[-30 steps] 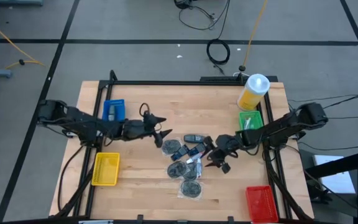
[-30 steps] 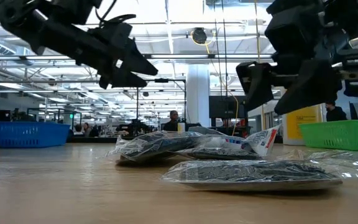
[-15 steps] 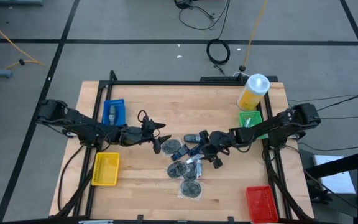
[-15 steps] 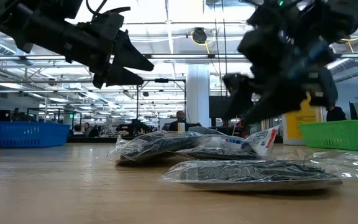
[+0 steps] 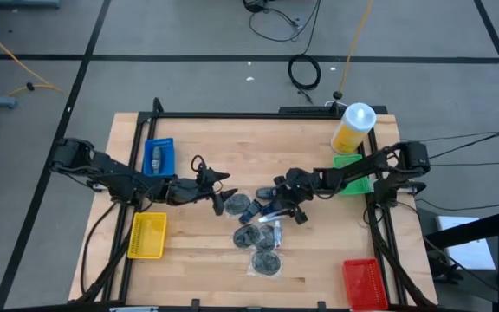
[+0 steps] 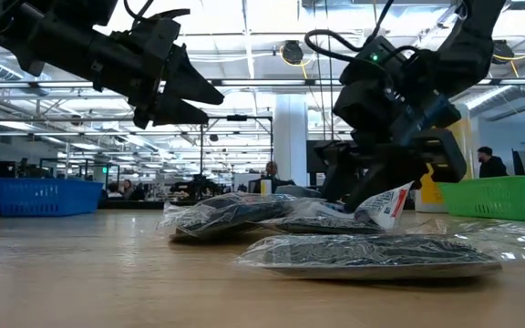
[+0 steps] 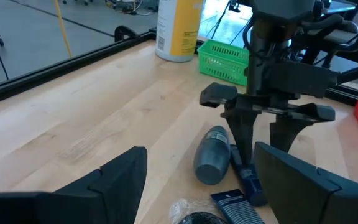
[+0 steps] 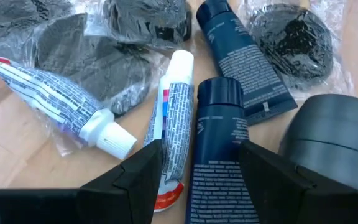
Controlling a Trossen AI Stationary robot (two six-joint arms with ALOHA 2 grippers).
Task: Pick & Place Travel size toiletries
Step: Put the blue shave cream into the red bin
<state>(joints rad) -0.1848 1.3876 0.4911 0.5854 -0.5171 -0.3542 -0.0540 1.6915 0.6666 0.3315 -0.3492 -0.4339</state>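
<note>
1. Your right gripper [image 5: 281, 208] is hanging low over the pile of toiletries mid-table, jaws parted with a dark blue tube [image 8: 219, 155] lying between the fingertips, not visibly clamped.
2. Your left gripper [image 5: 221, 189] is hovering above the wood just beside the pile, jaws spread wide and gripping nothing.
3. A grey bottle [image 7: 212, 154] and two white tubes [image 8: 171, 124] are lying among bagged dark bundles [image 8: 297, 37].

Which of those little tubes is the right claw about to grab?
The dark blue tube lying directly between the open fingers of the right gripper. The second dark blue tube lies farther ahead, and the two white tubes lie off to one side.
</note>
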